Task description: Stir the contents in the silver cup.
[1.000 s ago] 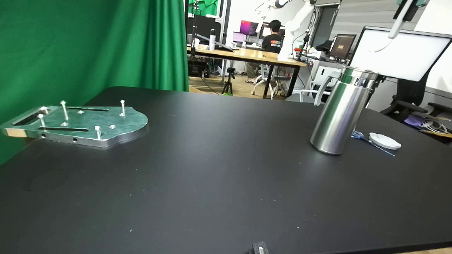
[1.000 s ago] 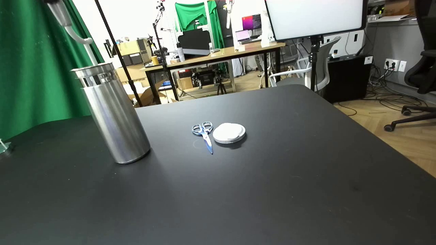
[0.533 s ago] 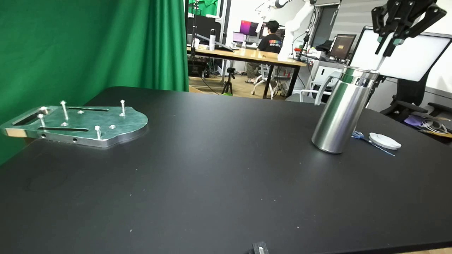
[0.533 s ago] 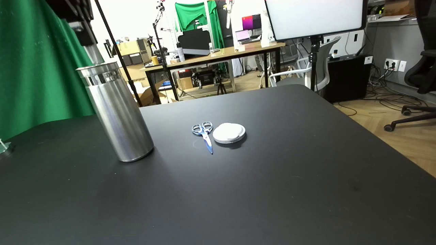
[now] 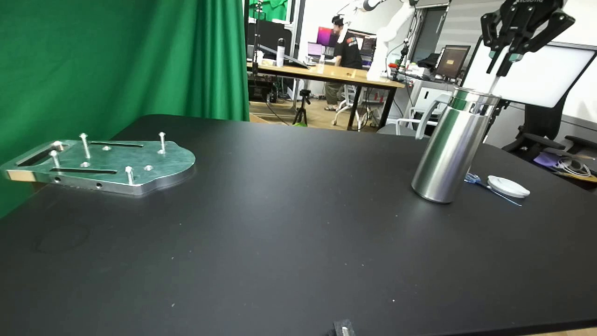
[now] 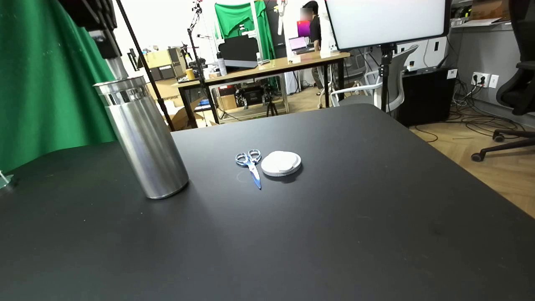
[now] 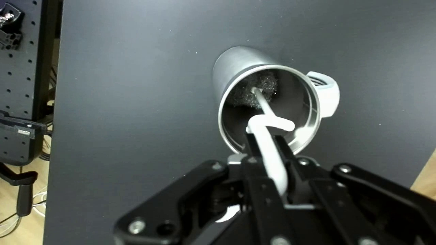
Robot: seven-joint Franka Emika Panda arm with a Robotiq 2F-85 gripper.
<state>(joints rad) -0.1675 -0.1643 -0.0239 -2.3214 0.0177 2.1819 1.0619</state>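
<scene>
Gripped by the end effector [image 7: 265,139], a white tool [image 7: 270,154] reaches its stem [image 7: 263,101] down into the silver cup [image 5: 452,154]

The silver cup stands on the black tabletop [image 5: 280,224], its pale handle [image 7: 328,97] projecting from the side near the top. The end effector hangs above the cup, two black fingers [image 7: 252,149] clamped around the white tool, one to each side. A curved white piece [image 7: 284,123] juts from the tool just beyond the fingers, and the thin stem slants from there through the cup's mouth. Inside, at the stem's lower end, lies a dark, fuzzy-looking mass [image 7: 268,82]; whether it belongs to the tool or sits loose in the cup cannot be told.

In an exterior view, a pair of blue-handled scissors [image 6: 252,167] lies on the tabletop, apart from the cup, with a flat white round object [image 6: 281,163] just beside it. Well apart from these, a greenish metal plate [image 5: 119,157] with upright pegs [image 5: 86,147] rests near a green curtain [image 5: 140,56]. Across the room, a person [image 5: 350,52] in a dark top is behind a wooden-topped desk [image 5: 329,69].
</scene>
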